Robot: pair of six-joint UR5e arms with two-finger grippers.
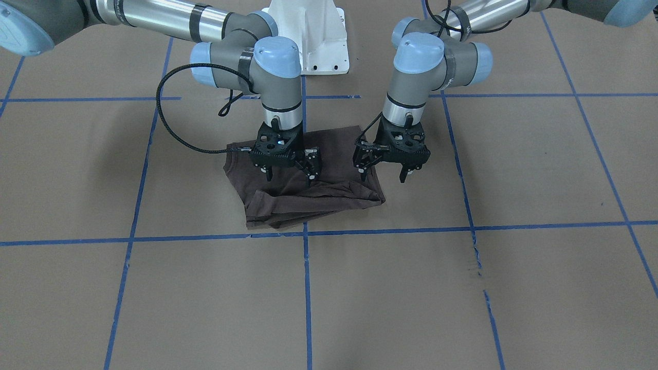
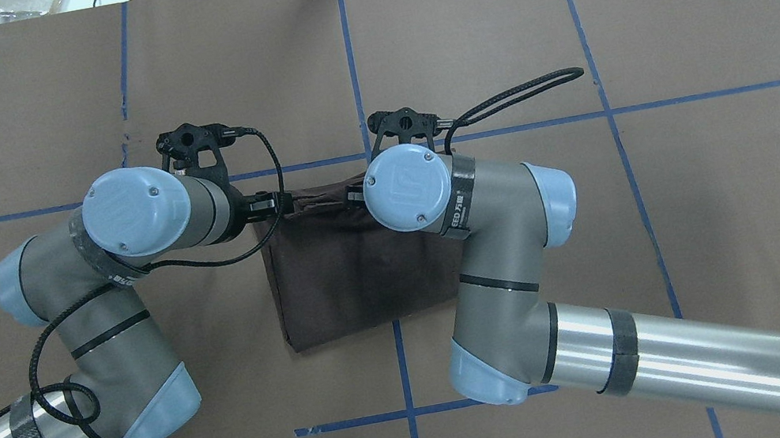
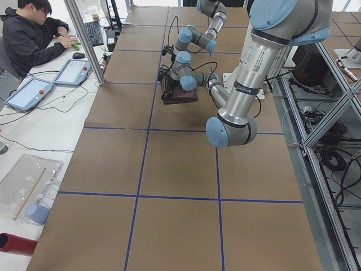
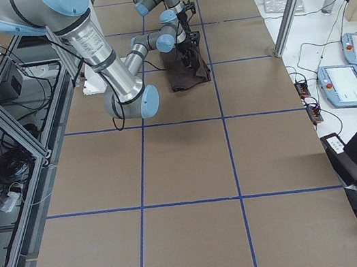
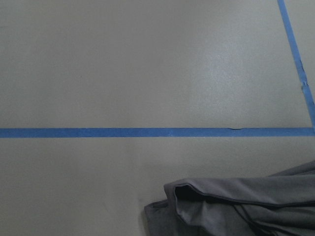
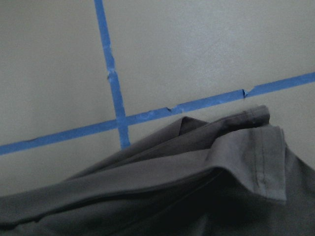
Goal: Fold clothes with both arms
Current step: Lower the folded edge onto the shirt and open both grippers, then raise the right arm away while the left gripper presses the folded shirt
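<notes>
The dark brown T-shirt [image 1: 308,187] lies folded into a rough rectangle on the brown table; it also shows in the overhead view [image 2: 351,274]. Its front edge is bunched and wrinkled. My right gripper [image 1: 289,177] is open, fingers pointing down, just over the shirt's middle-left part. My left gripper [image 1: 383,177] is open over the shirt's edge, one finger above the cloth and one beyond it. Neither holds cloth. In the overhead view the wrists partly hide both grippers. The left wrist view shows a shirt corner [image 5: 236,206]. The right wrist view shows a folded hem [image 6: 197,182].
The white pedestal base [image 1: 308,36] stands behind the shirt. Blue tape lines [image 1: 306,288] grid the brown table cover. In the left side view an operator [image 3: 28,34] sits at a side desk with tablets [image 3: 28,93], behind a metal post [image 3: 84,39].
</notes>
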